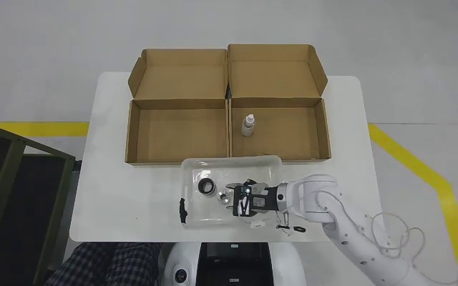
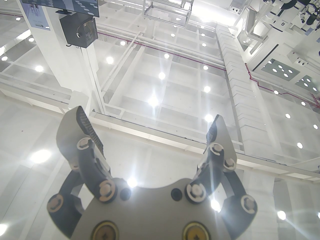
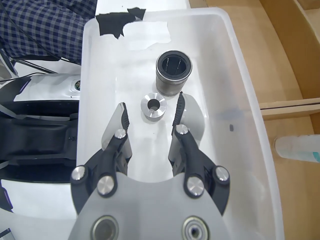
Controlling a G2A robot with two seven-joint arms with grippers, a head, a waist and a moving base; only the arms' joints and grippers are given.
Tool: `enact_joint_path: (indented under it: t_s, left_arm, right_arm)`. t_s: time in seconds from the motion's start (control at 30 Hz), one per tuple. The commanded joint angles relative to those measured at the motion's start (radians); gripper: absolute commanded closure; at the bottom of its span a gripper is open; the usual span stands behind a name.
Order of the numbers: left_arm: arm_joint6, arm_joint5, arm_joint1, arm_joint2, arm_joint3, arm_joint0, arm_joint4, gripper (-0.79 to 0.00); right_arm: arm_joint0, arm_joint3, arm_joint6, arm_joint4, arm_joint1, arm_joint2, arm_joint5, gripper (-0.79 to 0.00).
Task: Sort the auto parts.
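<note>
My right gripper (image 3: 151,101) is above the clear plastic bin (image 3: 220,58) at the near edge of the white counter (image 1: 107,179). Its fingers are released, spread above the small silver metal bushing (image 3: 153,111) and apart from it. A dark cylindrical bearing sleeve (image 3: 173,76) stands upright just beyond. The left gripper (image 2: 148,114) points at the ceiling, fingers released wide.

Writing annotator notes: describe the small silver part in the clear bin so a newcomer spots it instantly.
On the white table, in front of the two cardboard boxes, sits a clear plastic bin. Inside it, below the fingers of the open right gripper, stands a short silver metal ring with a centre hole. Its only neighbour, the dark bearing, is taller, wider and darker.
</note>
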Motion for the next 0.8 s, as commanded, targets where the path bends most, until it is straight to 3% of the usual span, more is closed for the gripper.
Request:
enact_joint_path:
  t_s: [0.0,0.77]
  left_arm:
    - [0.0,0.0,0.0,0.0,0.0,0.0,0.0,-0.785]
    - [0.0,0.0,0.0,0.0,0.0,0.0,0.0,-0.785]
  right_arm:
    - [0.005,0.016,-0.011,-0.009,-0.003,-0.009,0.007,-0.351]
    - [0.066,0.122,-0.06,-0.104,-0.038,-0.112,0.055,-0.422]
